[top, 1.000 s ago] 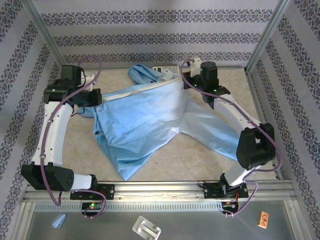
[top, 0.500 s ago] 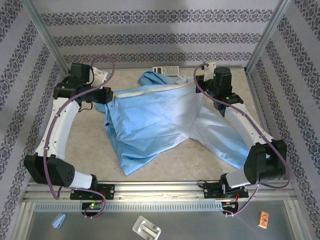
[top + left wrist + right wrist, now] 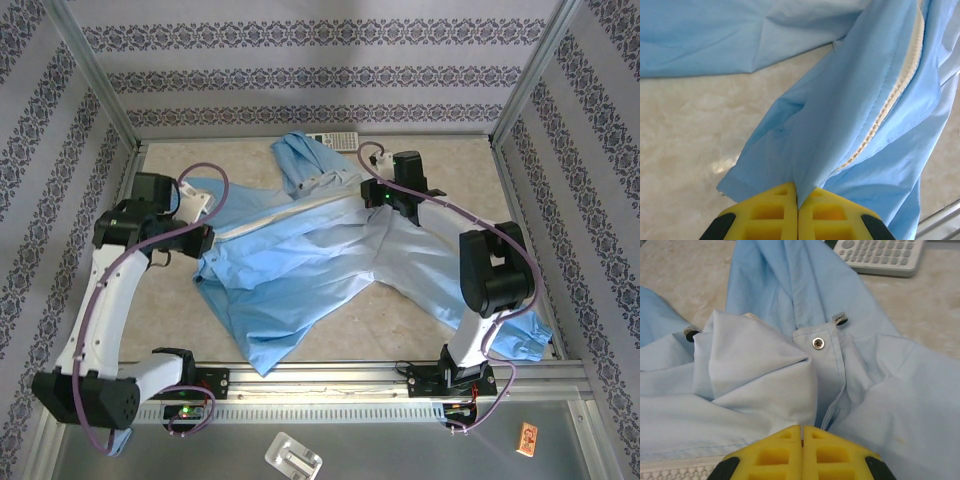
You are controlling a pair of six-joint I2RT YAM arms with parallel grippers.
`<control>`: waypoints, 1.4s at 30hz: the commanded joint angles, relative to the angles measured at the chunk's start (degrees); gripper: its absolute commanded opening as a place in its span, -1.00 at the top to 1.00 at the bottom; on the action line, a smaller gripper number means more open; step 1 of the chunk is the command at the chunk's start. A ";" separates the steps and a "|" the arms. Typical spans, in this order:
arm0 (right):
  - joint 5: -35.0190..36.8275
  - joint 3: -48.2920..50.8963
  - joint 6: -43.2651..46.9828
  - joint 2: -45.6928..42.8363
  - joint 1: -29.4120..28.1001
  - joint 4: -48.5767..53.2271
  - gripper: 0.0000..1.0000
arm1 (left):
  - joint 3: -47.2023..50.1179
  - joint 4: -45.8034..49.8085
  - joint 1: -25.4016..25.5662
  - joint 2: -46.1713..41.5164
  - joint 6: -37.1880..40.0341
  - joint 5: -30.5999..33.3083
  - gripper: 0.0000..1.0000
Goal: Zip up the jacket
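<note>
The light-blue jacket [image 3: 300, 270] lies spread over the middle of the table, its pale zipper strip [image 3: 290, 212] running from left to upper right. My left gripper [image 3: 205, 240] is shut on the jacket's left end; in the left wrist view the yellow fingertips [image 3: 780, 205] pinch a fold of jacket [image 3: 840, 110] beside the zipper strip [image 3: 895, 95]. My right gripper [image 3: 372, 195] is shut on the fabric near the collar. In the right wrist view its pads [image 3: 785, 440] hold jacket [image 3: 760, 380] cloth just below a metal snap [image 3: 818, 343].
A grey calculator [image 3: 335, 137] lies at the back of the table behind the hood, also visible as calculator [image 3: 880, 255]. One sleeve [image 3: 510, 335] trails to the near right corner. Metal frame posts and patterned walls close in the sides; a rail [image 3: 320, 375] runs along the front edge.
Both grippers have moved toward the near side with the jacket still held. The zipper edge has dropped lower and gone slacker, and the fabric is more wrinkled. The calculator is more uncovered.
</note>
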State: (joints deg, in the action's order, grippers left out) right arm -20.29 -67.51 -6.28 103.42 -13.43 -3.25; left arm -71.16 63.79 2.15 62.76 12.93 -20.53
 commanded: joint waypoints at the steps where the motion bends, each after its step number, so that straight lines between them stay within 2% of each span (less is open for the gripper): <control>1: 1.85 -3.52 -0.54 1.52 0.63 -2.35 1.00 | 1.53 6.40 -0.48 -5.54 2.80 4.04 1.00; 10: 7.98 -8.62 2.47 1.66 0.95 -3.70 1.00 | -0.04 10.66 0.88 -11.75 6.52 4.64 1.00; 14: 11.78 -9.08 4.21 -2.79 1.74 -3.09 1.00 | 0.14 10.92 1.00 -14.64 7.87 4.15 1.00; 19: 16.97 -6.67 7.51 -12.46 2.24 -2.17 1.00 | -1.43 8.86 1.10 -15.25 8.54 2.75 1.00; 25: 21.68 -3.91 10.89 -23.55 3.14 1.71 1.00 | -4.61 2.72 1.19 -10.82 9.54 -0.71 1.00; 32: 24.64 -2.73 12.28 -33.31 4.82 6.87 1.00 | -12.40 -7.17 1.63 0.72 7.56 -4.18 1.00; 37: 24.89 -5.96 13.75 -35.83 5.34 11.62 1.00 | -16.90 -10.07 1.69 6.01 7.31 -5.75 1.00; 42: 21.07 -1.63 9.80 -33.79 6.43 12.70 1.00 | -12.66 -10.35 1.71 7.99 9.30 -3.30 1.00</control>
State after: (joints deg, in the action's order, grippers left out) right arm 1.85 -70.61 5.67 69.23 -7.99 9.91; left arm -85.56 56.21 3.40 70.67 20.73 -24.67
